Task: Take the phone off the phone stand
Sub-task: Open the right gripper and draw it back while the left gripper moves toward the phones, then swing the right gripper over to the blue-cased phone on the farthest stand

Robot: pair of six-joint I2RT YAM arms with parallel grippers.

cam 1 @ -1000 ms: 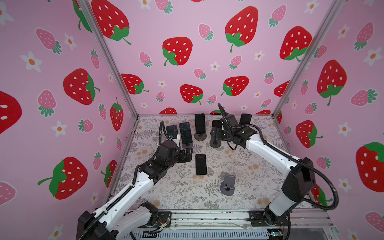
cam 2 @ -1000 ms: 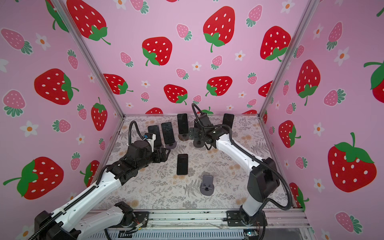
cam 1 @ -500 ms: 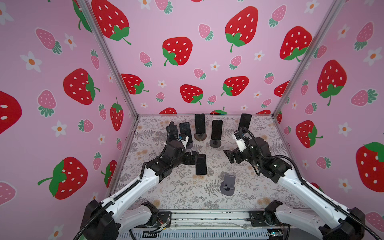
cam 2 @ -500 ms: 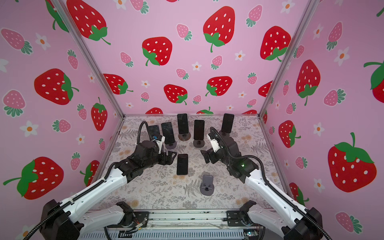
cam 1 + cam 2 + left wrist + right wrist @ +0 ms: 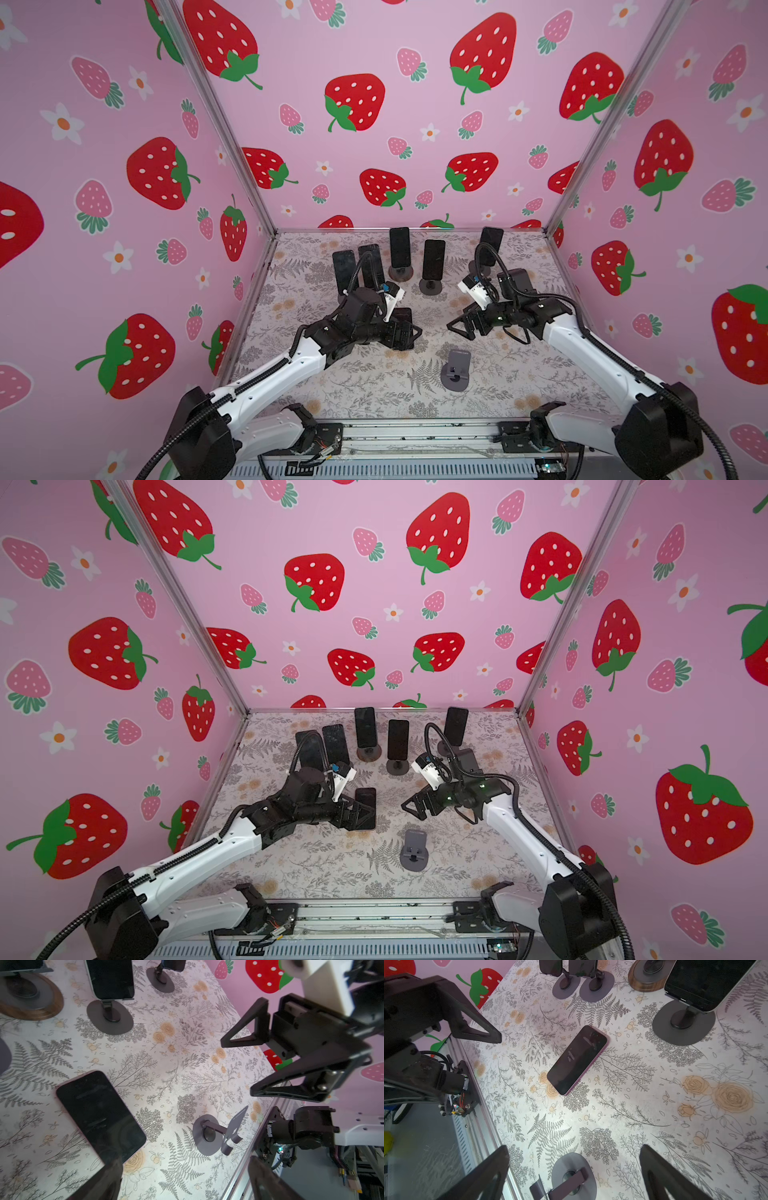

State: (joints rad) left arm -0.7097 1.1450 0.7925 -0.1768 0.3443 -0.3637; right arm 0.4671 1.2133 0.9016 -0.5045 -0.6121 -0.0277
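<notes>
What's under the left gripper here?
A dark-screened phone lies flat on the floral table beneath the open left gripper. In both top views the gripper hides part of it; contact cannot be told.

The phone (image 5: 577, 1059) is black (purple rim), the table (image 5: 654, 1105) fern-printed, walls (image 5: 291, 62) strawberry-pink

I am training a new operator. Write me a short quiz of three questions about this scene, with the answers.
1. True or false: the flat phone lies on the table, on no stand.
2. The empty stand is: A) the stand nearest the table's front edge; B) at its back edge; C) holding a phone.
3. Fill in: left gripper and right gripper both have their jaws ____.
Key: 1 true; 2 A; 3 open.
</notes>
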